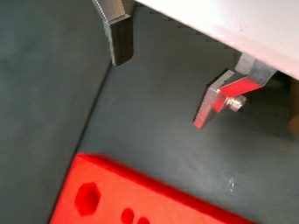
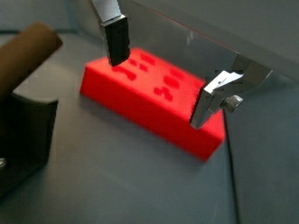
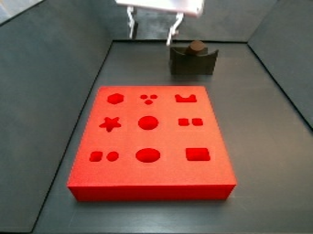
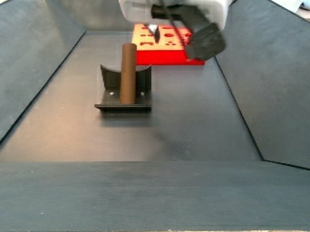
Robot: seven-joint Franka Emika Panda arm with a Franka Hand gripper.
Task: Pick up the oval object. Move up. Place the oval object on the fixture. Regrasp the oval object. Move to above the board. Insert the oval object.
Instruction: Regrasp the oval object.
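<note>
The gripper (image 1: 163, 83) hangs in the air with its jaws spread wide and nothing between them. In both wrist views the two silver fingers (image 2: 114, 39) stand well apart, one dark-padded finger near the upper left of the frame and the other at the right, with only dark floor and red slab showing in the gap.

The oval object (image 4: 125, 71) stands upright in the fixture (image 4: 122, 93), seated in the notch of the dark block. In a side view this pair sits at the centre left of the frame, while the gripper (image 4: 182, 23) is at the upper centre, above and behind it, apart from the peg. In a wrist view the brown peg (image 2: 24, 54) shows at the left edge, outside the jaws and beside the near finger, with the fixture (image 2: 24, 140) below it at the lower left.

The board (image 3: 149, 142) fills the middle of a side view; the fixture (image 3: 193, 62) with the peg (image 3: 191, 46) lies past its far edge at the upper right, and the gripper (image 3: 159, 20) is just left of them at the top.
</note>
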